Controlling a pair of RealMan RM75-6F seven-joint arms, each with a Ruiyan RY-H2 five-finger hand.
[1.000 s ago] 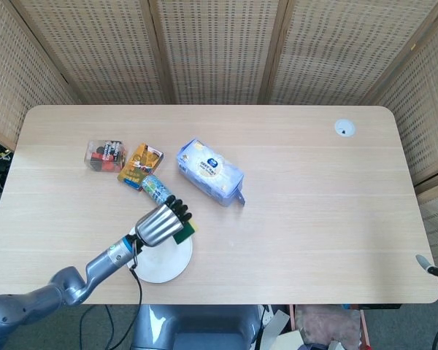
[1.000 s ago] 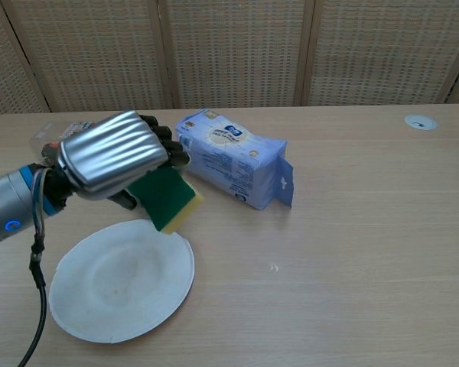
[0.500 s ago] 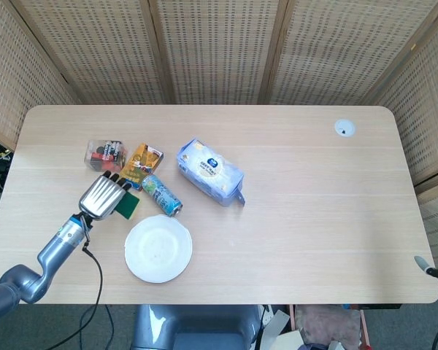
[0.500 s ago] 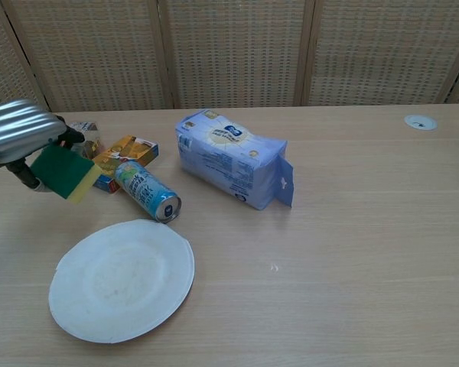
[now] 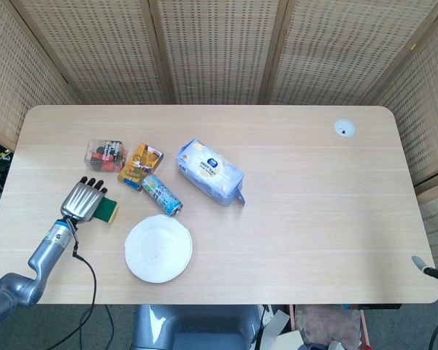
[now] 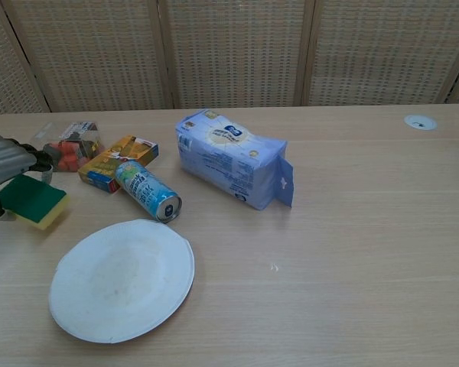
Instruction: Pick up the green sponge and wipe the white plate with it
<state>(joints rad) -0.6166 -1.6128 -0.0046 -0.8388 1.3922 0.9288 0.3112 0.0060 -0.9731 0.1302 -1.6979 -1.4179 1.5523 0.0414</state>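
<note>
We are resting our left robot hand [image 5: 83, 200] over the flat green sponge with a yellow underside [image 6: 32, 201], which is lying on the pale wooden desk [image 5: 314, 189] at about ten o'clock from the round white plate [image 5: 158, 249], just clear of its rim; whether the fingers are gripping it we cannot tell. Our right robot hand is showing at the right edge of the head view.

We see the left hand [image 5: 84, 200] now well left of the white plate [image 5: 158, 249], no longer over its far edge. It opens to let go of the green sponge [image 6: 30, 201], low by the table. The can [image 5: 161, 194] lies uncovered again.
</note>
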